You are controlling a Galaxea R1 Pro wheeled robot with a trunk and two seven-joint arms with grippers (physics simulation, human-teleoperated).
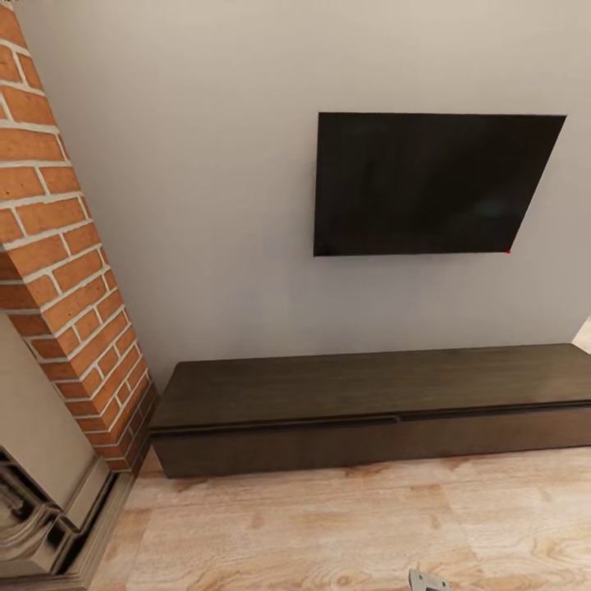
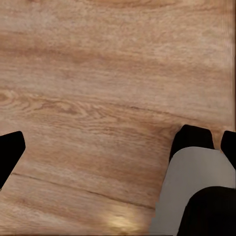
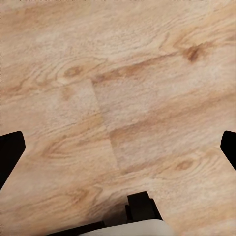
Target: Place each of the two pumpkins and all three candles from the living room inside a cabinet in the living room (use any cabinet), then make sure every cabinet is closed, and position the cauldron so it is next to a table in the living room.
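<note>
1. From the head view we face the cabinet (image 1: 369, 410), drawers shut, under a wall television (image 1: 435, 185): likely approaching it.
2. Left gripper (image 2: 118, 142): jaws released, nothing between them, wood floor (image 2: 98, 73) beyond.
3. Right gripper (image 3: 118, 147): jaws also spread, empty, over floorboards. We see no pumpkins here.

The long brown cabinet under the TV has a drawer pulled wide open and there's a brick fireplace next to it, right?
Not quite. In the head view the cabinet under the TV has its drawer fronts shut, none pulled out. The brick fireplace does stand beside it.
</note>
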